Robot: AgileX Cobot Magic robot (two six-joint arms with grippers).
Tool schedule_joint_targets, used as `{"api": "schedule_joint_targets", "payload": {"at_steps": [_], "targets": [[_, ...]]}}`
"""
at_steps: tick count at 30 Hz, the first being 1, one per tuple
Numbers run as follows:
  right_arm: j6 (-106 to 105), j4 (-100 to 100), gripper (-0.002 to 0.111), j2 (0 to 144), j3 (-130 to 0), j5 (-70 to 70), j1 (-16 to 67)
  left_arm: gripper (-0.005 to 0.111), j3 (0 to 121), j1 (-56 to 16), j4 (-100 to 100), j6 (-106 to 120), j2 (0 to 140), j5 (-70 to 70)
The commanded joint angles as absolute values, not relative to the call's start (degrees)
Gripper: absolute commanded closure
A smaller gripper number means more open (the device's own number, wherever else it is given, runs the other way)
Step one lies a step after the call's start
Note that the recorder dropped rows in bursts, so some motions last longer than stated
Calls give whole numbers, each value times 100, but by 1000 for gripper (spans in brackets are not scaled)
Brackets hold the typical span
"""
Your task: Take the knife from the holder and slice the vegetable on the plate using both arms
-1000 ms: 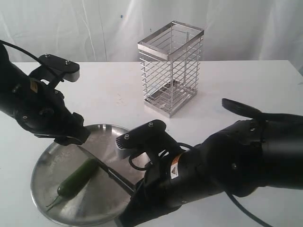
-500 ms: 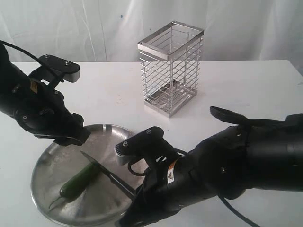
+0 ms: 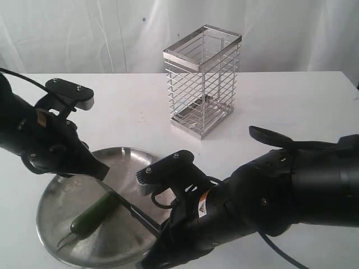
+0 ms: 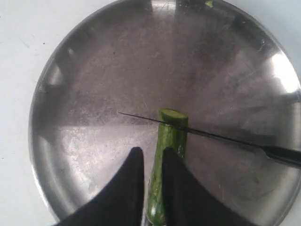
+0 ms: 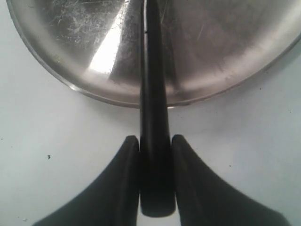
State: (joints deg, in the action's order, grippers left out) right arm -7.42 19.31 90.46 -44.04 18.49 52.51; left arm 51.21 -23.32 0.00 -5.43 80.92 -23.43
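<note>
The dark green vegetable (image 3: 94,214) lies on the steel plate (image 3: 56,204) at the front left. The slim dark knife (image 3: 132,206) rests its blade across the vegetable (image 4: 170,134) just behind the pale cut end. My right gripper (image 5: 155,141) is shut on the knife (image 5: 153,94) by its black handle, just outside the plate (image 5: 211,47) rim; the right arm hides it in the exterior view. My left gripper (image 3: 96,168) hovers over the plate (image 4: 94,70). Its fingers (image 4: 134,165) are nearly together above the vegetable's stem half, holding nothing. The knife (image 4: 221,137) runs beyond the left gripper (image 4: 149,157).
The wire holder (image 3: 202,81) stands empty at the back centre of the white table. The bulky right arm (image 3: 263,202) fills the front right. A tiny green scrap (image 4: 208,4) sits at the plate's rim.
The right arm shifted and brought the knife blade down onto the vegetable's cut end. The left arm has since dropped lower, bringing its gripper closer to the vegetable.
</note>
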Motion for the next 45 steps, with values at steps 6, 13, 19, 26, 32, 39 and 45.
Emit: {"api": "schedule_joint_targets", "payload": {"at_steps": [6,13,19,26,32,39,45], "targets": [[-716,1950,108,9043,-4393,1835,5262,107,4914,-2328,-382,-577,8078,-1623],[-716,1950,108,9043,-4393,1835,5262,107,4914,-2328,-382,-577,8434,-1494],[-716,1950,108,9043,-4393,1835,5262,107,4914,-2328,-400,-577,8673,-1328],[-716,1950,108,9043,-4393,1823,5262,107,4914,-2328,-400,-577,8671,-1227],[-716,1950,108,9043,-4393,1834,5262,107,4914,-2328,-400,-577,8807,-1161],[-716,1950,108,9043,-4393,1939,5262,107,4914,-2342,-458,-577,9677,-957],[-716,1950,108,9043,-4393,1912,5262,107,4914,-2342,-424,-564,9927,-810]]}}
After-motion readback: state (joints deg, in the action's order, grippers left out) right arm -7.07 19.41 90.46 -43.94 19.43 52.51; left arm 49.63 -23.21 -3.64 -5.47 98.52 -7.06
